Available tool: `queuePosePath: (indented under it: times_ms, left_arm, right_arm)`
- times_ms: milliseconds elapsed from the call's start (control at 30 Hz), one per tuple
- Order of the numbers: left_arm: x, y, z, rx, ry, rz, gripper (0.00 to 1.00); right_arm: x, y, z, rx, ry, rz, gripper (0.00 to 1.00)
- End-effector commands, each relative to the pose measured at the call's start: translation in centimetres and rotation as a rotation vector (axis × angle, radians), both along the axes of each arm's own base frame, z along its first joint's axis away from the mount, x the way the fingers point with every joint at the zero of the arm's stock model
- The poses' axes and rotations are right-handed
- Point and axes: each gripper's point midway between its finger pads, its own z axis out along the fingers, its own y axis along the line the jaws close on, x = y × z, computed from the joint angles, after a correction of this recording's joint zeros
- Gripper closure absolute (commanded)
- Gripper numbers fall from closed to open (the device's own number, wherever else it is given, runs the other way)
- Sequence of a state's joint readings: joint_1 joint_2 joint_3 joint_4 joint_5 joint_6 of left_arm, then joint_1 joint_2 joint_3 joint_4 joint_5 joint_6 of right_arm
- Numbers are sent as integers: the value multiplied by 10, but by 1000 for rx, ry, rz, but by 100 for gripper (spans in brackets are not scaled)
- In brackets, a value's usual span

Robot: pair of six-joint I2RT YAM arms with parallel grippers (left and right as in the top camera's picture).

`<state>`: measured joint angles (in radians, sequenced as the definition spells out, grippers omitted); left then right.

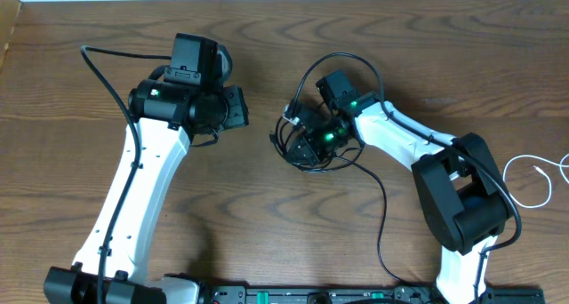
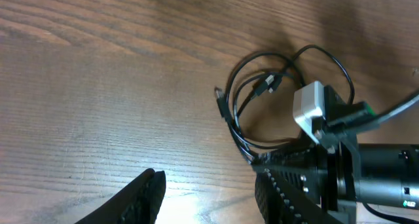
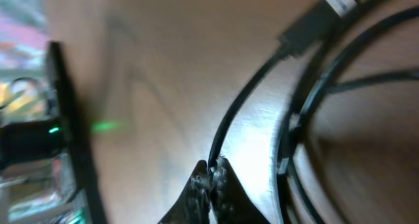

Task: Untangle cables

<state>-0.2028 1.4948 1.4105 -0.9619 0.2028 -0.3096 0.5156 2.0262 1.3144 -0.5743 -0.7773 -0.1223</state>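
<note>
Cables (image 2: 267, 85) in a black tangle, one strand between right fingers (image 3: 226, 194)

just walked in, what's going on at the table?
The right gripper is pinched shut on one strand of the tangled bundle of thin black cables in the middle of the wooden table. The left gripper hangs open beside the bundle, holding nothing. The bundle is looped, not yet untangled. A thin white cable lies apart at the table's right edge.

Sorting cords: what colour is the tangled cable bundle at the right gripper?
Black; the thin looped cable bundle shows best from the left wrist.
</note>
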Motion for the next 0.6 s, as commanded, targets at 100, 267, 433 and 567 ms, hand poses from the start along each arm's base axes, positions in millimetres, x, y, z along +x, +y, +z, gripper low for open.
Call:
queuePosePath:
  times_ms: [100,267,433,567]
  left_arm:
    - [-1,5,-3,21,8,3,50]
    - [-1,5,-3,21,11,3,49]
    - [-1,5,-3,21,10,3,48]
    - [-1,4,-3,21,9,1,46]
  right_arm:
    - [55,-54,0,-228,-149,-225,77]
    - [85,-99,47,-243,-249,-381,68]
    - [51,-129,43,-337,-80,-412,50]
    - [0,-150,18,-502,129,-365,47]
